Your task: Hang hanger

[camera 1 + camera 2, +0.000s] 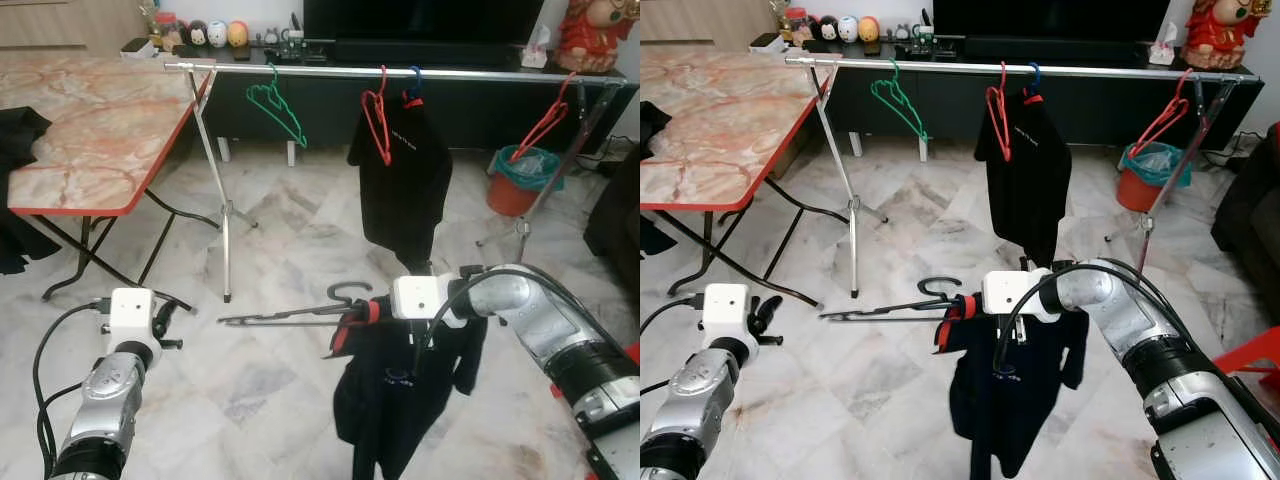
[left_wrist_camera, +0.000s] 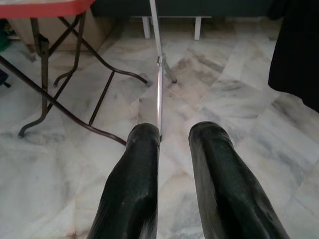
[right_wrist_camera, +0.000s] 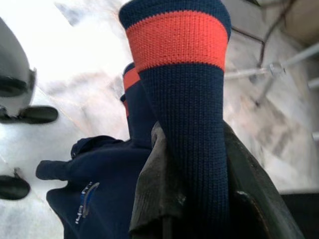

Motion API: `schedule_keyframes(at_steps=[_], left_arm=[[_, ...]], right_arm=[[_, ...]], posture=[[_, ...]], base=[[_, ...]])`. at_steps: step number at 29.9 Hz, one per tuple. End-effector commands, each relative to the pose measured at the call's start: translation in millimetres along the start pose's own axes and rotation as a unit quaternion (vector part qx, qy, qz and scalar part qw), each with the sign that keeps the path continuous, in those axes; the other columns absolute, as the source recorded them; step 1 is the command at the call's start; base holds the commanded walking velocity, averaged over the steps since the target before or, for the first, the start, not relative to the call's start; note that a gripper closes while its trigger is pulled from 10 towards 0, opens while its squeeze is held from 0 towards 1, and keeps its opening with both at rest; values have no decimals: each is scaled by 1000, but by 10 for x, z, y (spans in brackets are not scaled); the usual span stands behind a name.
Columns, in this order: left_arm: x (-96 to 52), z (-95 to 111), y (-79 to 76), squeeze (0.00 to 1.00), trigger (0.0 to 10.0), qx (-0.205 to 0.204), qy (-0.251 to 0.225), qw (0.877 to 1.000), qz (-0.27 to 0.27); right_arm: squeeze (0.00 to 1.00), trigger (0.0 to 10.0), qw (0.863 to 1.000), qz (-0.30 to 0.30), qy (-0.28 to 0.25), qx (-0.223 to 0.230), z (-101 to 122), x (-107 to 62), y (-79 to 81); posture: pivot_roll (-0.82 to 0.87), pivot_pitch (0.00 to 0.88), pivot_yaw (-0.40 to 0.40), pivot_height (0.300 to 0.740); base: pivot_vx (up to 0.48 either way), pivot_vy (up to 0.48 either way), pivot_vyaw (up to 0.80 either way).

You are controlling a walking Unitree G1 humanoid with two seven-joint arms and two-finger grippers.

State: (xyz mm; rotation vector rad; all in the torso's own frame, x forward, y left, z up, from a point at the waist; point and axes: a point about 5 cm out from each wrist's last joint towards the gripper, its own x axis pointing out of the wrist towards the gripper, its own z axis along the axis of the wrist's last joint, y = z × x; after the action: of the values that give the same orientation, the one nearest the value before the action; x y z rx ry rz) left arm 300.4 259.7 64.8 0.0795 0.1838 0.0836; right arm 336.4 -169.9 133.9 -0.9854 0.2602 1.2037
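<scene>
Below rail (image 1: 400,72), right end effector (image 1: 350,312) gripping hanger (image 1: 300,315)

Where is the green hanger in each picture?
Left eye view: the green hanger hangs on the silver rail, upper middle, left of the red hanger.
Right eye view: the same, a bit further left.
Left wrist view: not in it.
Right wrist view: not in it.
Shared landmark: the silver rail.
</scene>
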Motion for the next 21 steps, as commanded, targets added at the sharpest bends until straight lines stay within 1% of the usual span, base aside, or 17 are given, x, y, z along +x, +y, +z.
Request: schedule_keyframes(at_steps=[1, 3, 4, 5, 6, 8, 9, 10, 11, 13, 15, 18, 21], left_arm=[[0, -40, -97, 0, 10000, 7, 14, 999, -31], [-16, -96, -215, 0, 10000, 12, 31, 996, -78], [-26, -129, -280, 0, 10000, 12, 43, 993, -107], [-26, -129, -280, 0, 10000, 12, 43, 993, -107], [-39, -176, -348, 0, 10000, 19, 63, 988, -139], [-55, -200, -411, 0, 10000, 30, 75, 983, -167], [-58, -192, -477, 0, 10000, 28, 81, 978, -190], [-53, -175, -505, 0, 10000, 30, 80, 977, -198], [-53, -175, -505, 0, 10000, 30, 80, 977, -198], [-37, -120, -566, 0, 10000, 19, 73, 974, -215], [-29, -85, -607, 0, 10000, 9, 70, 971, -228], [-30, -74, -650, 0, 10000, 11, 70, 967, -246], [-45, -71, -714, 0, 10000, 10, 69, 959, -274]], right_arm=[[0, 10000, 999, -44, -3, -11, 83, -28, -161], [0, 10000, 996, -84, -13, -2, 112, -20, -232], [0, 10000, 993, -116, -26, 10, 146, -19, -294], [0, 10000, 993, -116, -26, 10, 146, -19, -294], [0, 10000, 988, -145, -45, 25, 197, -17, -357], [0, 10000, 984, -162, -63, 34, 246, -8, -393], [0, 10000, 981, -168, -88, 39, 311, 0, -408], [0, 10000, 979, -170, -99, 43, 339, 4, -415], [0, 10000, 979, -170, -99, 43, 339, 4, -415], [0, 10000, 976, -174, -121, 53, 392, 5, -433], [0, 10000, 975, -172, -132, 56, 421, 6, -441], [0, 10000, 975, -164, -142, 56, 447, 6, -436], [0, 10000, 976, -127, -168, 60, 499, 1, -384]], posture=[[78, 0, 25, 740], [78, 0, 25, 740], [76, 0, 26, 740], [76, 0, 26, 740], [78, 0, 26, 740], [77, 0, 27, 740], [77, 0, 27, 740], [77, 0, 27, 740], [77, 0, 27, 740], [77, 0, 27, 740], [77, 0, 27, 740], [74, 0, 21, 740], [72, 0, 18, 740]], base=[[0, 0, 0], [0, 0, 0], [0, 0, 0], [0, 0, 0], [0, 0, 0], [0, 0, 0], [0, 0, 0], [0, 0, 0], [0, 0, 0], [0, 0, 0], [0, 0, 0], [0, 0, 0], [0, 0, 0]])
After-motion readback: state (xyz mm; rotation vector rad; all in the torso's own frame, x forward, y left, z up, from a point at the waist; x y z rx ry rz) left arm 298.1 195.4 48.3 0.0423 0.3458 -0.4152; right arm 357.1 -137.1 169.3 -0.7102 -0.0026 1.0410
